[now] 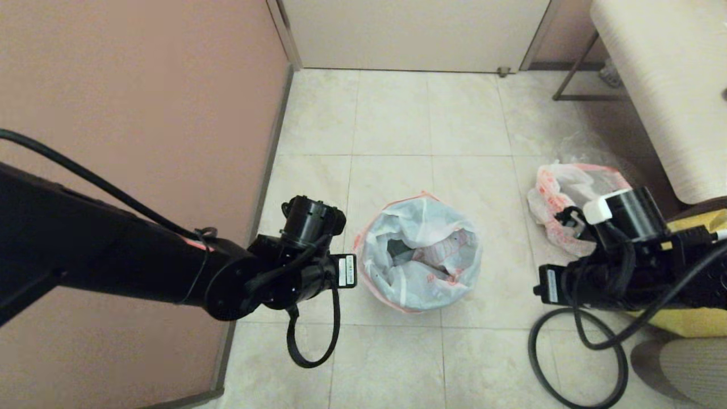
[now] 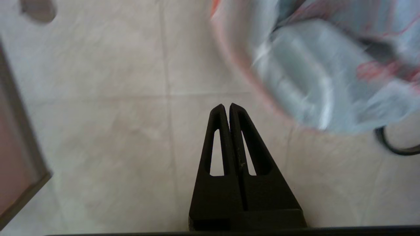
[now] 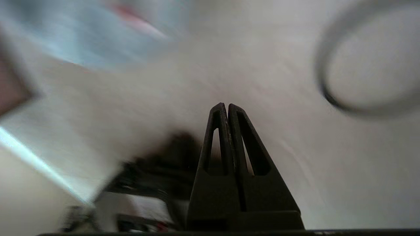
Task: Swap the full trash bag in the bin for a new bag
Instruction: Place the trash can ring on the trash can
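- The floor [image 1: 397, 125] is pale beige tile with thin grout lines; a pinkish-brown wall [image 1: 142, 85] runs along the robot's left side of it, with a grey skirting at its foot.
- The bin, taken as the landmark, stands on the tiles in the middle of the head view; its own body is hidden under the plastic draped over it.
- The bag in the bin [image 1: 420, 253], translucent white with a red-orange printed band at its rim, lines it with the mouth open upward and crumpled plastic inside; whether it is the full or the new one cannot be told.
- The left gripper [image 2: 226, 106], on the wall side of the bin and just beside it, hangs over bare tile with both fingers pressed together and nothing between them.
- The right gripper [image 3: 225, 105], on the bin's other side and farther off, is likewise closed and empty; a dark hoop [image 3: 364, 59] lies on the floor near it.
- Both arms reach in low, each wrist carrying a small white label whose print is too small to read.
- A second bag [image 1: 559, 196], white with red-orange lettering that cannot be read, lies on the floor beyond the right wrist, well apart from the bin.
- Something yellow [image 1: 696, 272] shows behind the right arm.
- Farther back, right of the bin, stands a pale bench [image 1: 664, 85] on a dark metal frame; a light door [image 1: 414, 34] closes the far end.
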You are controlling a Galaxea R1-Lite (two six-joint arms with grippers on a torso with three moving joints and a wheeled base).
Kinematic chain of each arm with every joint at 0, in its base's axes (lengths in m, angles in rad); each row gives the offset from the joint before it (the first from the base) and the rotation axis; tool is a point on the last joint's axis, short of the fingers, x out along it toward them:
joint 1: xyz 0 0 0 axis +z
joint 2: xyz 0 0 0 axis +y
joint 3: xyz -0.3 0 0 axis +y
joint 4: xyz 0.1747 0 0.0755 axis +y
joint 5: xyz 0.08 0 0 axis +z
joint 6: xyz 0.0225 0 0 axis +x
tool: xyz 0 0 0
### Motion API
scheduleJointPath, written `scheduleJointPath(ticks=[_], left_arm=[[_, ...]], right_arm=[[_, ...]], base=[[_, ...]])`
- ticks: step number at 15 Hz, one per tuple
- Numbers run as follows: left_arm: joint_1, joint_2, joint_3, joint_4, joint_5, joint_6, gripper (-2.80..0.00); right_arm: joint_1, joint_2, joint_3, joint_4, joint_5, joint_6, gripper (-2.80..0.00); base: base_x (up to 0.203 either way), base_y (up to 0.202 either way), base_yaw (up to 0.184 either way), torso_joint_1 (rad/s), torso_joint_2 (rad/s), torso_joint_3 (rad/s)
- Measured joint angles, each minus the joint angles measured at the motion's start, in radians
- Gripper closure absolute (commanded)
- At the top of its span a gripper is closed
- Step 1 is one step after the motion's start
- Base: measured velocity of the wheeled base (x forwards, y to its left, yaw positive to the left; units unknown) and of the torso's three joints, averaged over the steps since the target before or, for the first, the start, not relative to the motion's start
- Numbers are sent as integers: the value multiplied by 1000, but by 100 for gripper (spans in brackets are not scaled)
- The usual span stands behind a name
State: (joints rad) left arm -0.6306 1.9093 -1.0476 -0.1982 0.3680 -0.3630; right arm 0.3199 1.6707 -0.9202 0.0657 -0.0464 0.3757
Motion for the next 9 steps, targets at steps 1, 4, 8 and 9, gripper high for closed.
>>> scheduleJointPath(ticks=[1,4,8,9], left_arm=[[1,-6,19,-19,7,-1,0],[0,-16,70,-112,14,1,0],[32,-21,103,-195,11,34,0],[34,-28,99,-217,10,50,0]], right_arm=[[-19,-14,57,-1,-41,-1,0],[-132,-33,183,-3,-143,-75,0],[-233,56,146,-5,-152,-133,0],[-253,110,103,-5,-149,-132,0]], base=[[0,0,0,0,0,0],[0,0,0,0,0,0],[0,0,0,0,0,0],[0,0,0,0,0,0]])
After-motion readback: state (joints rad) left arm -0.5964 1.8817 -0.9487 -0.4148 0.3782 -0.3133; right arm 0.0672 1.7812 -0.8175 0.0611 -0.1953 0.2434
